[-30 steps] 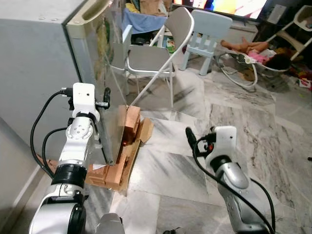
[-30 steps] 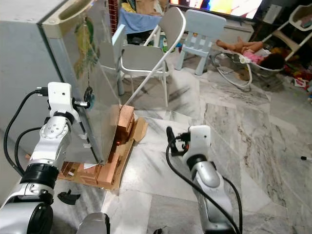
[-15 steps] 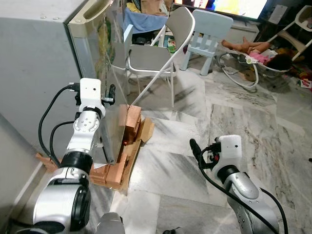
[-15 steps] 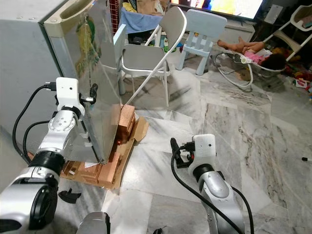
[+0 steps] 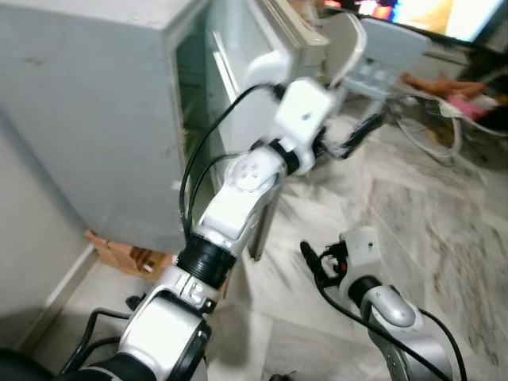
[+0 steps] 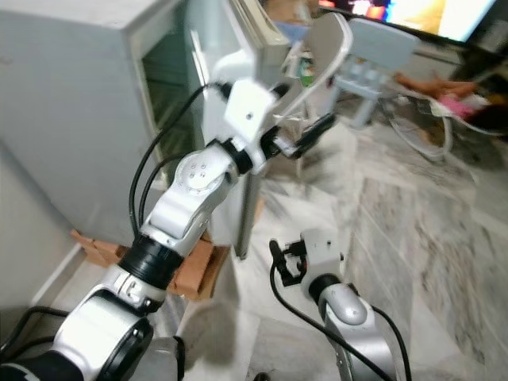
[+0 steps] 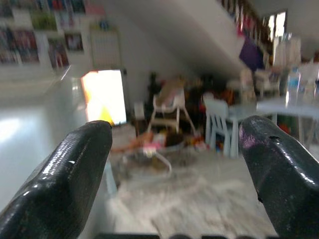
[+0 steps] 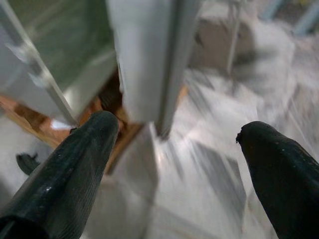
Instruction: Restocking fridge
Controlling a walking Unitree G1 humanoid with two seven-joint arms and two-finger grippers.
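Note:
The grey fridge (image 5: 95,103) stands at the left with its door (image 6: 213,55) swung partly open, and a dim green-tinted interior (image 6: 163,75) shows behind it. My left arm reaches across the door's front edge. Its gripper (image 6: 312,133) is open beyond the door, pointing into the room with nothing between its fingers (image 7: 75,164). My right gripper (image 5: 311,260) hangs low over the marble floor, open and empty. The right wrist view looks at the door's bottom corner (image 8: 149,64). The head views are blurred.
Wooden blocks and cardboard (image 6: 194,274) prop up the fridge's base. A folding chair (image 6: 329,40), a small blue chair (image 5: 397,44) and a bright screen (image 6: 429,12) stand behind the door. Marble floor (image 5: 444,198) spreads to the right. A wall runs along the left.
The fridge door has swung from shut to partly open. My left arm has swept right, from the door's side to beyond its front edge. The camera has shifted and blurred.

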